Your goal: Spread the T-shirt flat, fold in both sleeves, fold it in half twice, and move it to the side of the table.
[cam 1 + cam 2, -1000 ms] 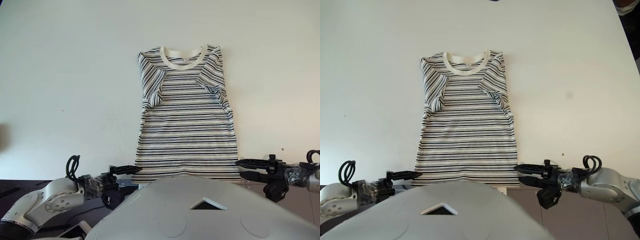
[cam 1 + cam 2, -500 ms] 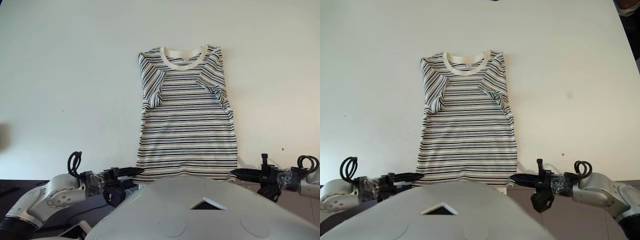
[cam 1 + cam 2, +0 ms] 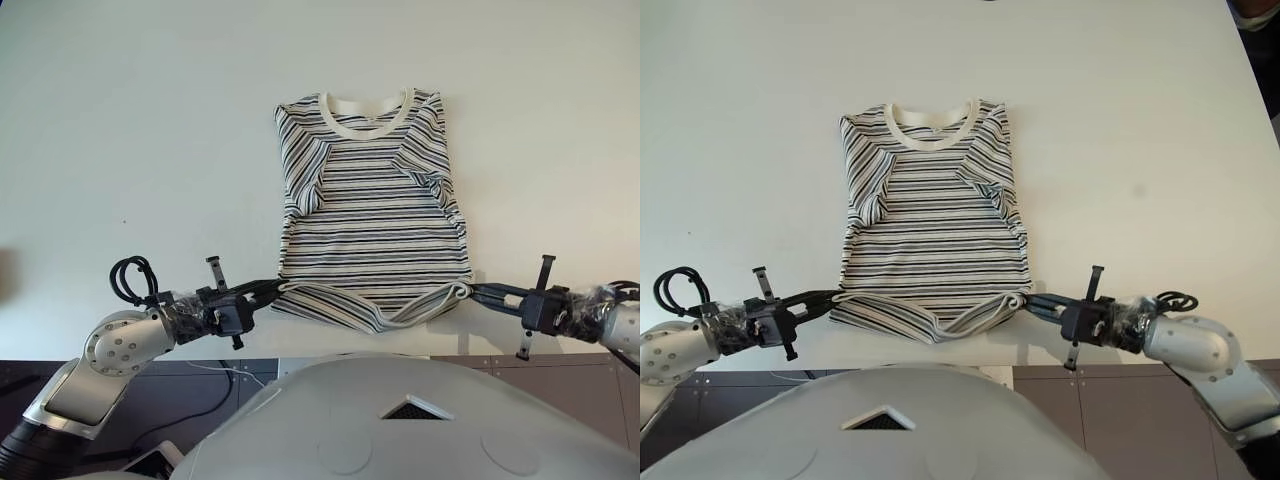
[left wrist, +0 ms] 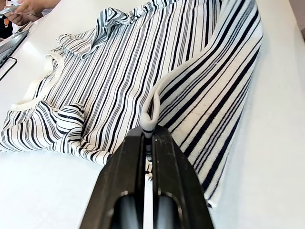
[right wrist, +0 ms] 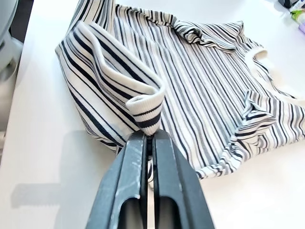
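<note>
While the striped T-shirt (image 3: 372, 200) lies mid-bench (image 3: 150, 150), sleeves already folded in, the head view has the left claw (image 3: 272, 288) and right claw (image 3: 474, 291) holding its hem corners raised, so the first halving looks barely begun. Each wrist view shows its claw clenched on hem fabric; both halvings and the move aside remain.

I've got a small dark speck (image 3: 125, 221) on the white table (image 3: 150, 120), well out to the left, and a faint grey smudge (image 3: 1137, 190) out to the right. Below the table's near edge I see dark floor (image 3: 30, 375) on the left and grey-brown panels (image 3: 1120, 410) on the right. A few small coloured items (image 5: 298, 9) sit at a far corner, too small to name.
</note>
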Robot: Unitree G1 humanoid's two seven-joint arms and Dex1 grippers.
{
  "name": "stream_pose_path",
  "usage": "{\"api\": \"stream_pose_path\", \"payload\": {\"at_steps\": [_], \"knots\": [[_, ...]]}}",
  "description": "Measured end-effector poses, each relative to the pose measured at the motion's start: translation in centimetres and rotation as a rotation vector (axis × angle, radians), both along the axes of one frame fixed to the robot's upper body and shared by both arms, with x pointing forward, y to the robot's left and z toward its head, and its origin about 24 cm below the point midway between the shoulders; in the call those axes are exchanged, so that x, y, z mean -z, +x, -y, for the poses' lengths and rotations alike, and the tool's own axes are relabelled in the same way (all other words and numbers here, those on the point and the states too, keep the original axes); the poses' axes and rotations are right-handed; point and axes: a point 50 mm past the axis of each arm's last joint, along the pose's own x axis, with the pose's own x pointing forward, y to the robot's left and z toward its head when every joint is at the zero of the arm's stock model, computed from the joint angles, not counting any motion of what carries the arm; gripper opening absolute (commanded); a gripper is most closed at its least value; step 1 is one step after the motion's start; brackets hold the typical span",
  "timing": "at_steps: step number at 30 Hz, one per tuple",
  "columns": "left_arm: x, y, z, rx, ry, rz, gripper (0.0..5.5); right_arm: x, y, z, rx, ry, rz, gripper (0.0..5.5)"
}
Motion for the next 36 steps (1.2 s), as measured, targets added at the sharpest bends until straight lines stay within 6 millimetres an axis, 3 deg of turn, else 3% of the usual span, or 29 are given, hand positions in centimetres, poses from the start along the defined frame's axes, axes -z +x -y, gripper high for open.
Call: {"api": "stream_pose_path", "payload": {"at_steps": [3, 5, 9, 13, 18, 24, 28, 33, 36], "knots": [[-0.8, 2.6, 0.0, -0.146, -0.115, -0.034, 0.13, -2.0, 2.6, 0.1, 0.076, 0.078, -0.015, 0.1], [-1.5, 4.4, 0.1, -0.212, -0.19, -0.047, 0.13, -2.3, 3.5, 0.1, 0.109, 0.105, -0.019, 0.1], [-3.1, 10.1, -0.4, -0.355, -0.277, 0.043, 0.13, -3.0, 8.6, -0.1, 0.241, 0.197, 0.081, 0.1], [-2.8, 13.6, -0.5, -0.442, -0.261, 0.103, 0.13, -2.0, 12.6, -1.4, 0.334, 0.226, 0.148, 0.1], [-0.9, 17.6, 0.6, -0.435, -0.209, 0.149, 0.13, 0.4, 16.6, -2.6, 0.47, 0.203, 0.197, 0.1], [0.2, 21.1, 1.3, -0.447, -0.172, 0.2, 0.13, 2.2, 19.3, -3.5, 0.538, 0.158, 0.23, 0.1], [0.9, 22.3, 1.3, -0.469, -0.148, 0.21, 0.13, 3.1, 20.5, -3.9, 0.571, 0.132, 0.235, 0.1], [4.4, 21.8, 1.6, -0.503, -0.046, 0.148, 0.78, 4.1, 21.6, -4.6, 0.653, 0.08, 0.293, 0.97], [5.0, 22.0, 1.6, -0.593, -0.067, 0.168, 1.07, 4.3, 22.0, -4.7, 0.702, 0.078, 0.317, 1.48]]}}
